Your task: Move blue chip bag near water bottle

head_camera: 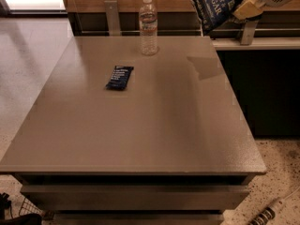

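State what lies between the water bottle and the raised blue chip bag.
Nothing: the camera view shows bare table right of the water bottle. The gripper, top right, holds the blue chip bag aloft.

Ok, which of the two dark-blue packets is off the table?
The blue chip bag, held in the air by the tool at top right; the small wrapped bar lies flat on the table.

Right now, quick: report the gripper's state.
Gripper: closed on the crinkly dark-blue chip bag, holding it aloft at the top right, well right of the clear plastic water bottle.
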